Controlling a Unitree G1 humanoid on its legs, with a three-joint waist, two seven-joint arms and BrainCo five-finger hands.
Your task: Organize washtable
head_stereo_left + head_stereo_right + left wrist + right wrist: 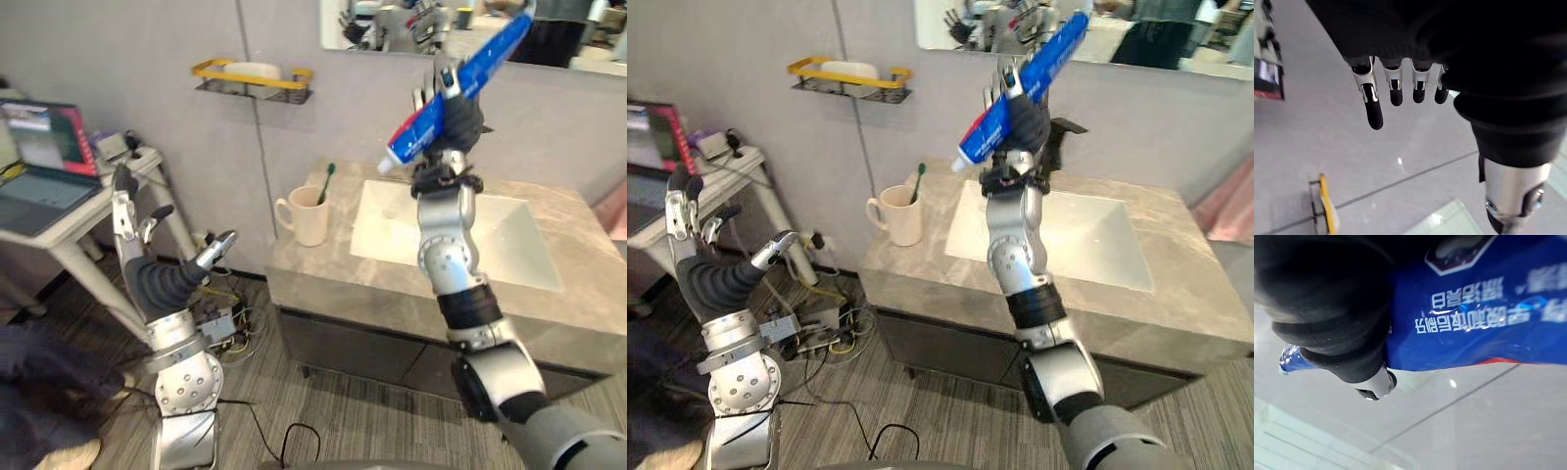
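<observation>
Blue with a red band, a toothpaste tube (460, 83) is held high in the robot's right hand (456, 119) in the left eye view, above the back edge of the white sink (387, 227) and close to the grey wall (147, 59). The tube slants, its white cap end pointing down toward the robot's left and its flat end reaching up across the lower edge of the mirror (578, 34). The left hand (147, 266) is raised off the left end of the stone desk (323, 272), well apart from it, palm empty, near a side table (73, 223) carrying a laptop (39, 166).

From the right eye view, a cream mug (899, 215) stands on the desk just left of the sink, with a green toothbrush (917, 181) standing in it. A yellow-railed rack (850, 78) hangs on the wall above and to the left of the mug.

Left wrist view: the left hand's fingers (1373, 110) are straight and spread a little, the thumb set apart, touching nothing, with the wall and the yellow rack beyond them.

Right wrist view: the tube lies pressed against the right hand's dark cover, and one fingertip (1376, 384) curls round its edge, clamping it.
</observation>
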